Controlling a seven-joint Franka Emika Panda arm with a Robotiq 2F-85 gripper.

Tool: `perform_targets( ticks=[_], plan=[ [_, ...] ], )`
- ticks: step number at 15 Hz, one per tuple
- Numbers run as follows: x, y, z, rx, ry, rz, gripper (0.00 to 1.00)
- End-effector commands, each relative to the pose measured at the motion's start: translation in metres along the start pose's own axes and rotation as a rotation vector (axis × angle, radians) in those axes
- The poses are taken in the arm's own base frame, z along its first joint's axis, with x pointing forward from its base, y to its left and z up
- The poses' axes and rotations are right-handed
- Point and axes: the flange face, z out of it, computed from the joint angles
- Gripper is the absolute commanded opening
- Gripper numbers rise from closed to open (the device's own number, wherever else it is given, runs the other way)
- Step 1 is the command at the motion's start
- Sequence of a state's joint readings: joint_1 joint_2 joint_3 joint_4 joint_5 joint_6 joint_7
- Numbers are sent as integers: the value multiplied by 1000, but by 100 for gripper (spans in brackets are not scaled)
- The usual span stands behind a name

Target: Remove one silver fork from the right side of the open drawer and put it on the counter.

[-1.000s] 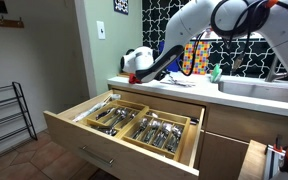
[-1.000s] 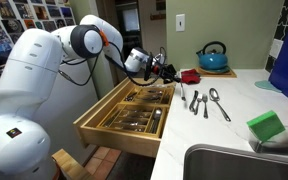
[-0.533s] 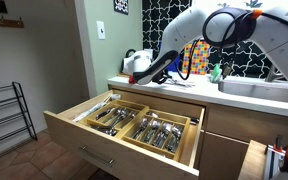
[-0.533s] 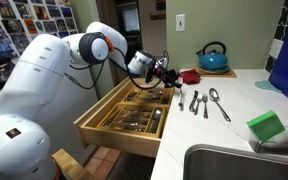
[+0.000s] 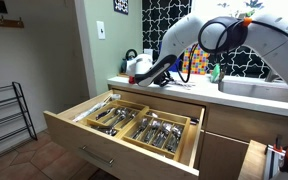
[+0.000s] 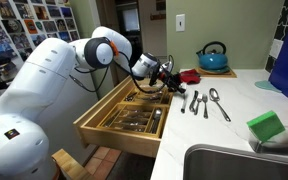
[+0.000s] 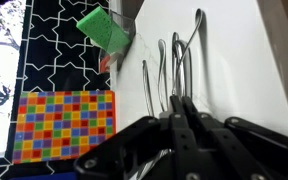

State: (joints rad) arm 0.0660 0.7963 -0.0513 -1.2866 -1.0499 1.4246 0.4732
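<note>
just ahead of the hand, four slim pieces of cutlery lie side by side on the counter, handles towards you. that tidy row reads as the set-down spot, which would explain why you hold the hand low and level over the counter's front edge, pointing along the surface. from that height a fork could be let go without a drop or a clatter.

below and behind the hand the drawer stands pulled right out, its tray compartments full of silver cutlery. it is open, by my reading, so that you have a clear way down into it and back up.

the hand is closed. in the wrist view its fingers come together at the tips with no gap that i can make out. whether a handle is pinched between them the pictures do not settle: a thin strip of metal runs up from the fingertips, but it may be one of the pieces lying on the counter beyond.

so the silver fork is either that strip at your fingertips or one of those in the drawer; i cannot tell which. farther ahead, near the wall, sits a green sponge, well apart from the row.
</note>
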Motion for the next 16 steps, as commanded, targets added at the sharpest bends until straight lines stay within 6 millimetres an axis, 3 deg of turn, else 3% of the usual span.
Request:
perform_targets(
  ticks=[1,9,16],
  plan=[
    [10,0,8,24,-13,-14,7],
    [21,5,15,36,-14,-20,7],
    [28,0,13,50,2,-53,12]
  ],
)
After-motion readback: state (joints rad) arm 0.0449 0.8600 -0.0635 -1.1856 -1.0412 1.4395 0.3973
